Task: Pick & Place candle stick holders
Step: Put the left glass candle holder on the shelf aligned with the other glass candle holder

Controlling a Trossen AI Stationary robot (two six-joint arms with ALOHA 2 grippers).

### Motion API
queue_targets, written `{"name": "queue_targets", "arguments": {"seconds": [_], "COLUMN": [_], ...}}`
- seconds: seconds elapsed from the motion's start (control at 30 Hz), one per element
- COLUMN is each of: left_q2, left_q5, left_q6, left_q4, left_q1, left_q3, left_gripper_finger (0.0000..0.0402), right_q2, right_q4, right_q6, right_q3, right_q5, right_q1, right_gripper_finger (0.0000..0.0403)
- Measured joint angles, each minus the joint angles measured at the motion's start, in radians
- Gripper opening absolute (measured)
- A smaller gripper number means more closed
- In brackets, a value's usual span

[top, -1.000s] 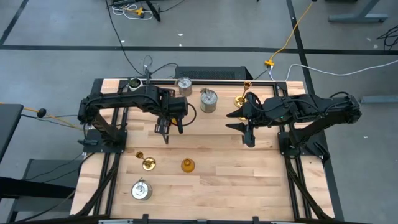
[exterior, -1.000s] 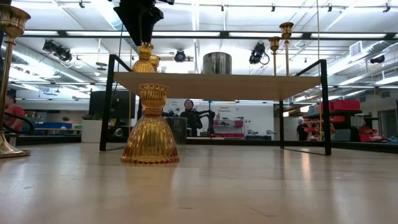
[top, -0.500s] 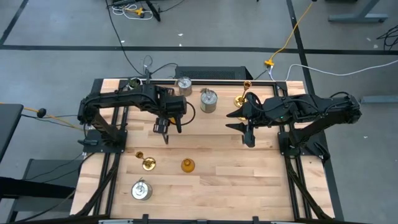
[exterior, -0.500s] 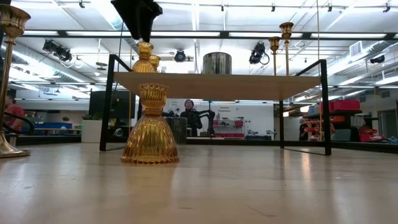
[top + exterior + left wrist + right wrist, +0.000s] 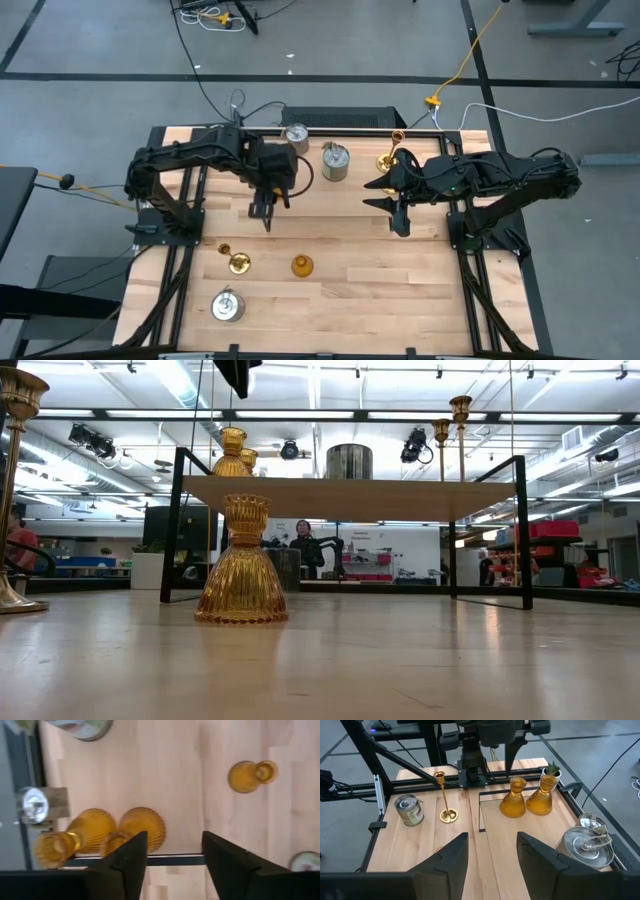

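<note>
Two amber holders (image 5: 514, 798) (image 5: 542, 796) upright side by side on rack shelf (image 5: 350, 495), near its far-left corner. Left gripper (image 5: 172, 862) hangs above them, fingers apart, nothing between. Third amber holder (image 5: 301, 265) on table front, gold holder (image 5: 237, 262) just left of it, silver can (image 5: 227, 305) near front-left corner. One more silver can (image 5: 335, 161) (image 5: 295, 135) and tall gold holders (image 5: 388, 157) on shelf, another can on table behind it. Right gripper (image 5: 399, 212) over table (image 5: 360, 280) right of centre, fingers apart, empty.

The worktop (image 5: 350, 290) is pale, matt wood in jointed strips. The amber holders (image 5: 513, 797) look like ribbed, glossy glass, the slim candlestick (image 5: 445, 795) is polished brass, and the can-shaped holders (image 5: 409, 810) are dull silver-grey metal. The rack (image 5: 350, 497) pairs a smooth wooden shelf with matt black wire sides.
</note>
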Motion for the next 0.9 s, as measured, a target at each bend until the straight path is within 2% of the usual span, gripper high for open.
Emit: {"name": "queue_targets", "arguments": {"seconds": [0.1, 0.3, 0.67, 0.9], "left_q2": [0.0, 0.001, 0.001, 0.001], "left_q5": [0.041, 0.049, 0.033, 0.03], "left_q6": [-0.004, -0.049, -0.053, -0.053], "left_q4": [0.011, 0.029, 0.031, 0.03], "left_q1": [0.0, 0.0, 0.002, 0.002], "left_q3": [-0.017, -0.069, -0.089, -0.089], "left_gripper_finger": [0.0158, 0.0095, 0.0015, 0.0009], "right_q2": [0.0, 0.0, 0.0, 0.0], "right_q4": [0.0, 0.0, 0.0, 0.0], "right_q6": [0.0, 0.001, 0.001, 0.0], "right_q3": [0.0, 0.0, 0.0, 0.0], "right_q5": [0.0, 0.0, 0.0, 0.0], "right_q1": [0.0, 0.0, 0.0, 0.0], "right_gripper_finger": [0.0168, 0.0168, 0.0168, 0.0168]}}
